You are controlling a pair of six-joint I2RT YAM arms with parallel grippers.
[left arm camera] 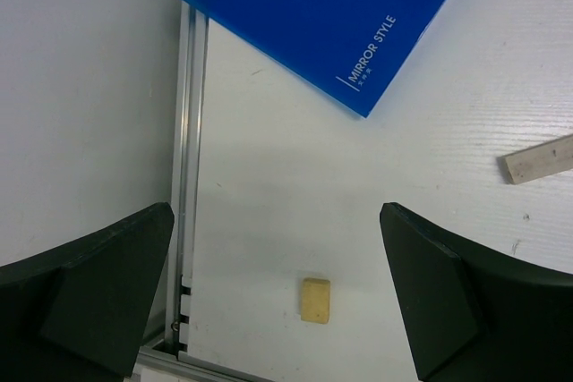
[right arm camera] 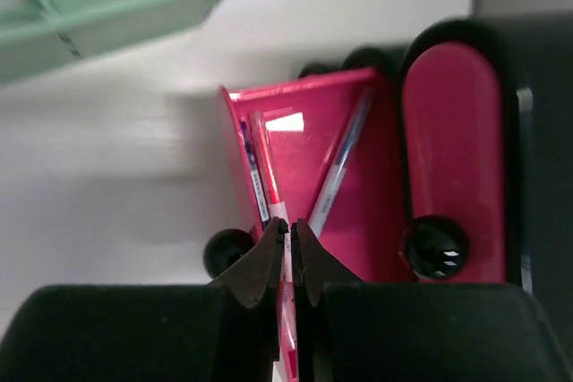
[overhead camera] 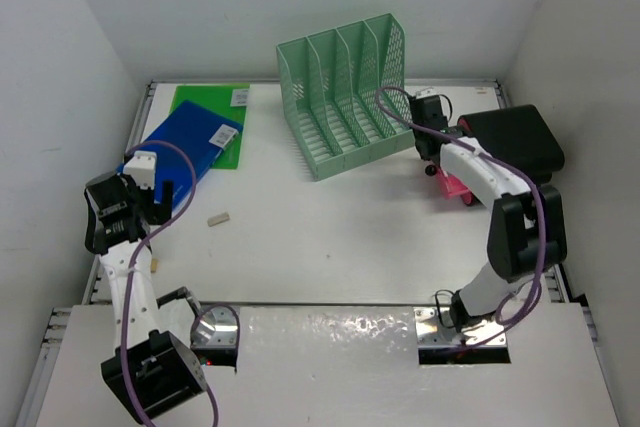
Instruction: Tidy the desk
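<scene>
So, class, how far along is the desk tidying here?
Done: a blue pen lies in the pink drawer. In hand: the right gripper pinches the drawer's front edge. Remaining: blue notebook, green folder, eraser and wooden strip lie loose on the desk.

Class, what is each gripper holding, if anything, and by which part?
The right gripper pinches the pink drawer by its front edge. The left gripper is open, holding nothing.

The blue book (left arm camera: 322,15) carries white lettering "MIRROR STYLE" near its corner, at one o'clock in the left wrist view; the smaller print beneath is illegible.
</scene>
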